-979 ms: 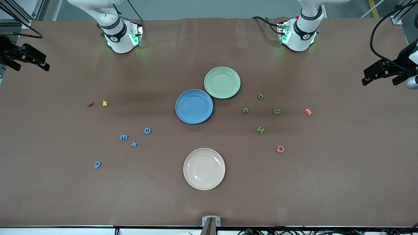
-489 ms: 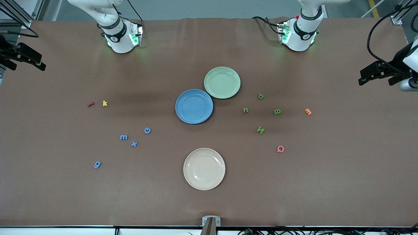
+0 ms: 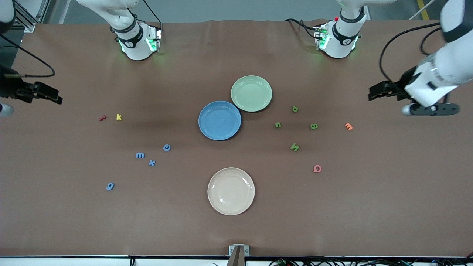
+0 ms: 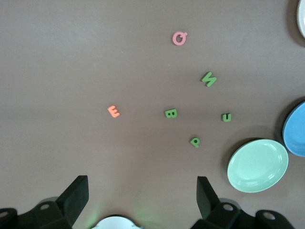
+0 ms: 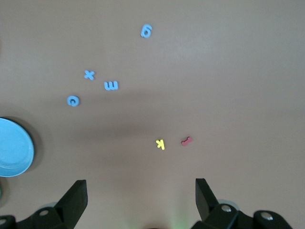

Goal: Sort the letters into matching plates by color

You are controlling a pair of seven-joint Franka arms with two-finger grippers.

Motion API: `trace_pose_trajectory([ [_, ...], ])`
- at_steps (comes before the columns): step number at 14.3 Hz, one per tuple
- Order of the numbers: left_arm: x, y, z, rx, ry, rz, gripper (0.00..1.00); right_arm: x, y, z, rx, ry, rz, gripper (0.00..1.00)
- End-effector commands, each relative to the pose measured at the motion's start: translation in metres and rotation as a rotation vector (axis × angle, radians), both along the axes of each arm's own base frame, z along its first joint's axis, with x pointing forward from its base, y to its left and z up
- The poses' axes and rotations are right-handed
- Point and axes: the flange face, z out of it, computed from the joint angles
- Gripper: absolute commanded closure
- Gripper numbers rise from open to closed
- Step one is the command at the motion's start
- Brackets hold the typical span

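The blue plate (image 3: 220,120) and the pale green plate (image 3: 251,93) touch at the table's middle, both empty. Blue letters o (image 3: 167,147), m (image 3: 140,155), x (image 3: 152,163) and g (image 3: 110,186) lie toward the right arm's end. Green letters p (image 3: 295,108), n (image 3: 278,125), B (image 3: 313,126) and N (image 3: 294,147) lie toward the left arm's end. My left gripper (image 3: 374,92) hangs open and empty above the table's end near the green letters, also seen in the left wrist view (image 4: 140,188). My right gripper (image 3: 55,98) is open and empty in the air above its end, as the right wrist view (image 5: 139,191) shows.
A cream plate (image 3: 231,191) sits nearer the camera than the blue plate. An orange E (image 3: 348,126) and a pink Q (image 3: 317,169) lie by the green letters. A yellow k (image 3: 118,117) and a red letter (image 3: 102,118) lie toward the right arm's end.
Both arms have swung in from the table's ends toward the letters. The left gripper moved most. No letter or plate has moved.
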Motion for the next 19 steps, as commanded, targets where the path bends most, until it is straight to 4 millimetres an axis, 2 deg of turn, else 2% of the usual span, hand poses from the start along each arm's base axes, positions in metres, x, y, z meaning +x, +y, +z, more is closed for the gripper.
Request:
trace_pose_trajectory([
  [1,-0.013,-0.025,-0.042,0.009,-0.003,0.047,0.00,0.018,-0.013,-0.028,-0.011,0.051,0.003,0.00],
  [2,-0.016,-0.035,-0.054,0.015,-0.004,0.063,0.00,0.022,-0.019,-0.036,-0.008,0.043,-0.007,0.00],
  [3,-0.020,-0.043,-0.069,0.022,-0.006,0.087,0.00,0.028,-0.029,-0.050,0.005,0.025,-0.029,0.00],
  [4,-0.024,-0.051,-0.084,0.029,-0.010,0.103,0.00,0.035,-0.030,-0.068,0.004,0.014,-0.032,0.00],
  [8,-0.048,-0.076,-0.150,0.051,-0.048,0.171,0.00,0.081,-0.009,-0.155,-0.002,-0.028,-0.032,0.00],
  [10,-0.064,-0.085,-0.182,0.052,-0.072,0.201,0.00,0.103,-0.011,-0.211,0.001,-0.062,-0.073,0.00],
  [12,-0.073,-0.086,-0.216,0.088,-0.092,0.206,0.00,0.116,-0.011,-0.247,0.012,-0.101,-0.084,0.00],
  [16,-0.080,-0.087,-0.277,0.125,-0.113,0.155,0.00,0.129,-0.007,-0.315,0.019,-0.132,-0.162,0.05],
  [19,-0.077,-0.090,-0.314,0.086,-0.115,0.150,0.00,0.142,0.005,-0.339,0.012,-0.137,-0.210,0.05],
])
